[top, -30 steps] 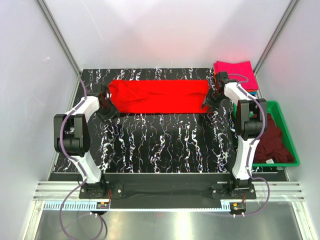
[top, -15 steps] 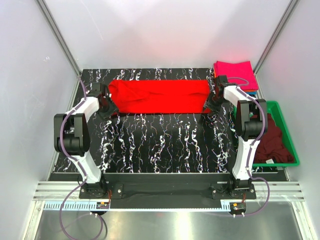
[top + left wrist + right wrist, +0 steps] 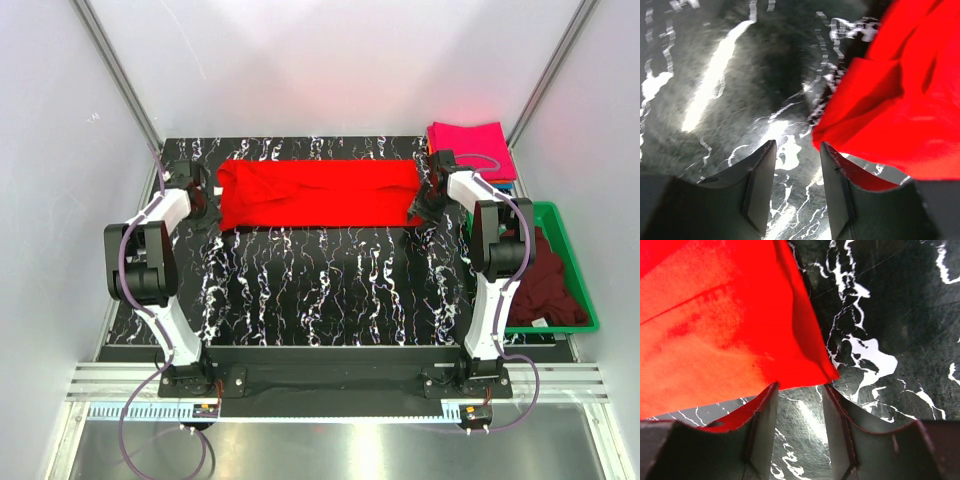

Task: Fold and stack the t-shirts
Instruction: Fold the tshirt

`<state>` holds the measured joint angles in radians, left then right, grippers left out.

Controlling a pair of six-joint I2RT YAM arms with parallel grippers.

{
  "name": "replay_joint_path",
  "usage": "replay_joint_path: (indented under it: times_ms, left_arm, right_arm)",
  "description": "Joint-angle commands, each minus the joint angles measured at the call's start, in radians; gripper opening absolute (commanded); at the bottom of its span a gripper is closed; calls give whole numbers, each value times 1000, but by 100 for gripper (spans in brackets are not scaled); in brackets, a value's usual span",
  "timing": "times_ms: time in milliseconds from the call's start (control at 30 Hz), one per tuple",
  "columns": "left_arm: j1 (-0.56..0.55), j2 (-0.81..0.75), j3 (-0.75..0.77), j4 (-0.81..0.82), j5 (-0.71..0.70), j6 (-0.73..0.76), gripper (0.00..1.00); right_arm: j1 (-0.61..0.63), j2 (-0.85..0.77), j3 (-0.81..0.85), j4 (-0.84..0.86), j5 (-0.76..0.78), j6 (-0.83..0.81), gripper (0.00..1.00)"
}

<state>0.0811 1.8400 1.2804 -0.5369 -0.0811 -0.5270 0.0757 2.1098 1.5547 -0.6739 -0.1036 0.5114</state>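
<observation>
Top external: bright red soft cloth t-shirt [image 3: 318,193] lies folded into a long strip. Left gripper [image 3: 797,146] and right gripper [image 3: 800,388] flank it, jaws apart, empty.

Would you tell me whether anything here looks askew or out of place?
Nothing is damaged. The maroon t-shirt lies bunched, unfolded, in the green bin; the red t-shirt is rumpled at its left end.

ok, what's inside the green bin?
A crumpled maroon shirt fills most of the bin. Anything beneath it is hidden, and the right arm covers the bin's left edge.
</observation>
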Motion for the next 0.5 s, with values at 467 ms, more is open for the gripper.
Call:
replay_joint_path:
  times_ms: [467]
  left_arm:
    - [-41,-24,-59,97,58,96,52]
  right_arm:
    - [-4,-8,31,2,171,130,48]
